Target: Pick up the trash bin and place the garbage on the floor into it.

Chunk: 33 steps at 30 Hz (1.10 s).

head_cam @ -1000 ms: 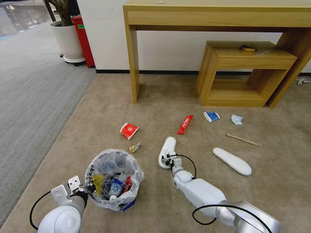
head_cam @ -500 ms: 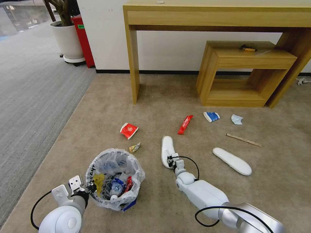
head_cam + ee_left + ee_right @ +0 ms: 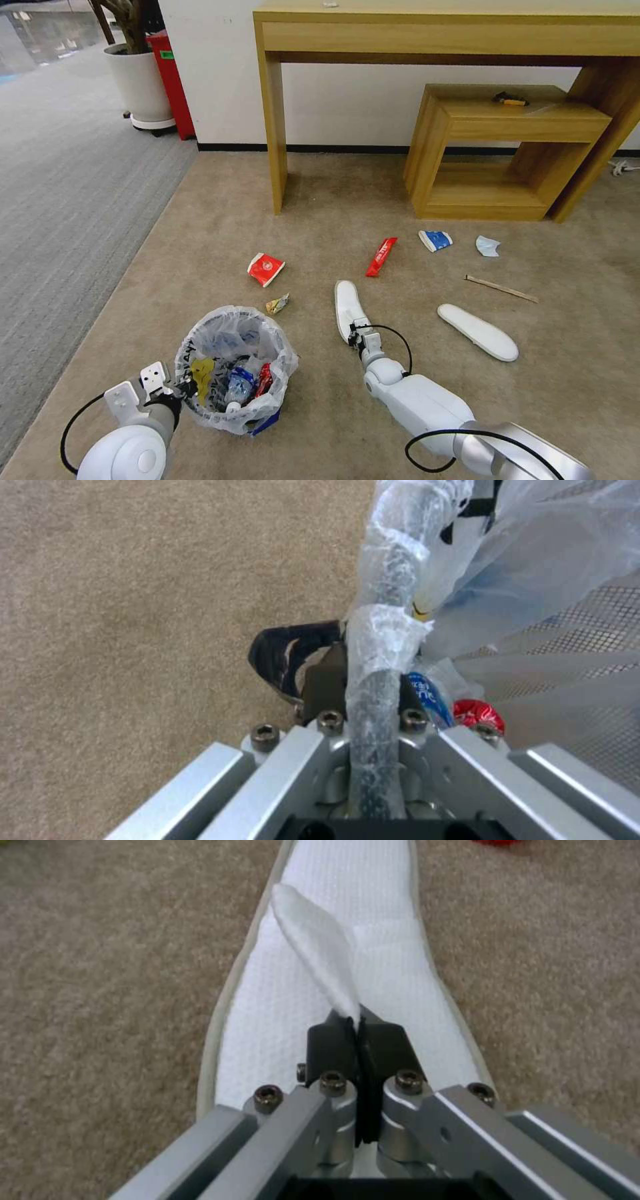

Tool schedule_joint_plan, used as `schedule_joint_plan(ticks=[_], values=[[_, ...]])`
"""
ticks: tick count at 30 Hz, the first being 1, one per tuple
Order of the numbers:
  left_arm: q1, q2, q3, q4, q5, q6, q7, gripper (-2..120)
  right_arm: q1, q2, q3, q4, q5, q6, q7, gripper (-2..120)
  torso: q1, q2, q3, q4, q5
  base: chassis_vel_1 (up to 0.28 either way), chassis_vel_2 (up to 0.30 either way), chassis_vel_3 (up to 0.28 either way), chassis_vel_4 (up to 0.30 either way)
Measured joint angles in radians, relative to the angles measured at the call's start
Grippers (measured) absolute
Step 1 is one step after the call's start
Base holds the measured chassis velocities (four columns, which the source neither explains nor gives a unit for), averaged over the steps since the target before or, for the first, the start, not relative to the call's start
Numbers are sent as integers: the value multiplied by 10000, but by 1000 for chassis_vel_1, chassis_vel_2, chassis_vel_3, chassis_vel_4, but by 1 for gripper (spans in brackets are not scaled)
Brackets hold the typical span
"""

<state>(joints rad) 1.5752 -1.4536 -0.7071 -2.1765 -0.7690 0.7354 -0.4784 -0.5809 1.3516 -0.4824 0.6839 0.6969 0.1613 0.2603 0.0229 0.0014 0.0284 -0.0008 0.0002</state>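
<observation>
The trash bin (image 3: 200, 333), black with a clear bag liner, stands on the beige floor (image 3: 220, 220) at the lower left. My left gripper (image 3: 182, 386) is shut on its bag-wrapped rim (image 3: 387, 595), which runs between the fingers of the left gripper (image 3: 371, 677). A bottle and wrappers lie inside the bin. My right gripper (image 3: 355, 331) is shut on the strap of a white slipper (image 3: 346, 301). In the right wrist view the right gripper (image 3: 359, 1027) pinches that strap above the slipper (image 3: 393, 955). Around it lie more garbage: a red wrapper (image 3: 265, 269), a red stick pack (image 3: 381, 256), a second slipper (image 3: 477, 331).
A blue-white packet (image 3: 435, 240), a pale mask (image 3: 487, 246), a wooden stick (image 3: 500, 289) and a small wrapper (image 3: 277, 305) lie on the carpet. A wooden desk (image 3: 273, 133) and low shelf (image 3: 467, 193) stand behind. A plant pot (image 3: 139, 83), red box (image 3: 172, 80) and grey carpet (image 3: 60, 200) are at the left.
My right gripper has shifted a little to the right with the slipper's strap, and the slipper's near end has swung right with it. The bin and left gripper stay put.
</observation>
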Motion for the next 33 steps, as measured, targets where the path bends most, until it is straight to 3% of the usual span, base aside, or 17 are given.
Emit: schedule_joint_plan(ticks=[12,17,23,27,33], values=[[-148,-34,-44,351,58,0,13,0,-154,-523,-90,685,-146,668,-482,0,0,0,0,0,1,0,0,0,0],[-245,-94,-28,498,112,0,20,0,-132,-1530,-337,2343,467,945,-1008,0,0,0,0,6,3,0,0,0,0],[-366,-149,34,526,137,0,24,0,-1,-3480,-518,4899,1516,1161,-1823,0,0,-1,0,-6,0,0,0,0,0],[-392,-157,58,527,140,0,20,0,53,-4066,-519,5984,2097,1551,-2723,0,0,0,0,4,1,0,0,0,0],[-385,-187,93,492,189,0,14,0,171,-4798,-568,7267,2590,1909,-3589,0,0,0,0,-1,1,0,0,0,0]])
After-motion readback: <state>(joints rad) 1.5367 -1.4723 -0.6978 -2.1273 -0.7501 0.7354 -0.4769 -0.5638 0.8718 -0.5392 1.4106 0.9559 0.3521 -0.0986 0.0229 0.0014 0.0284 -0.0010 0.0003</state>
